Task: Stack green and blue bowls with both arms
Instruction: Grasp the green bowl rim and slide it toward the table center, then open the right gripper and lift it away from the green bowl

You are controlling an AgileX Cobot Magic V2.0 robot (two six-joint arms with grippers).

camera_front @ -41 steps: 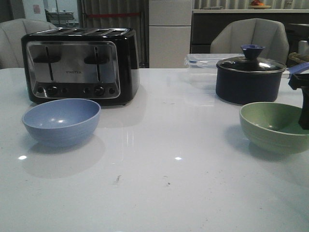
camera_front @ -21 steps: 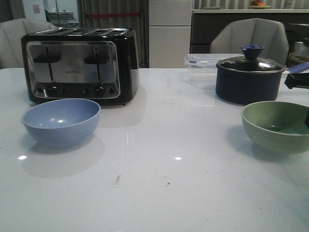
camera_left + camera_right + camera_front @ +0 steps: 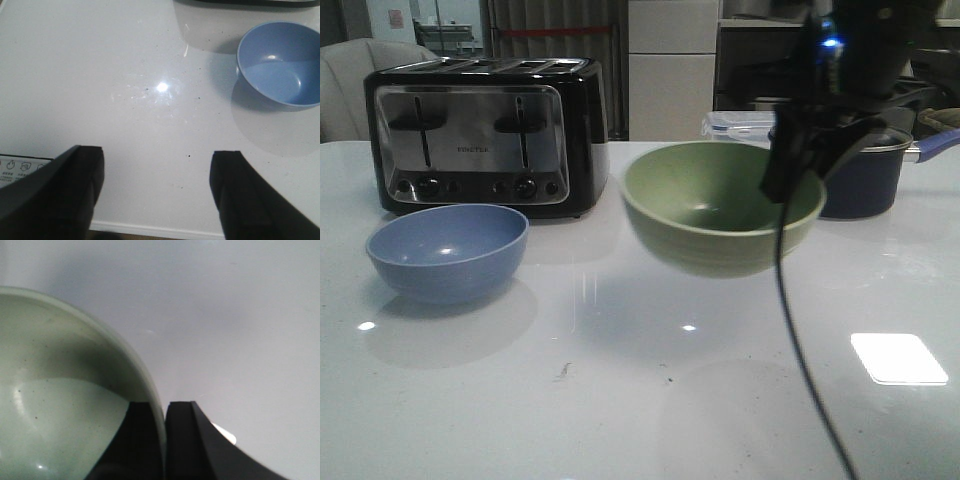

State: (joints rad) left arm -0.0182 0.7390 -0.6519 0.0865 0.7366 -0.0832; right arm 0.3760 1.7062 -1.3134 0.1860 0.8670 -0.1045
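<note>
Nearest us, our left tool (image 3: 157, 192) hangs wide apart and holding nothing above the white surface (image 3: 620, 400), near the blue bowl (image 3: 448, 250), which sits upright in front of the toaster (image 3: 485, 135). Farther in, our right tool (image 3: 165, 440) pinches the green bowl (image 3: 720, 205) by its rim, one finger inside and one outside, carrying it clear of the surface, toward the blue one.

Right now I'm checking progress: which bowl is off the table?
The green bowl: the right gripper pinches its rim, holding it aloft. The blue bowl sits ungripped.
</note>
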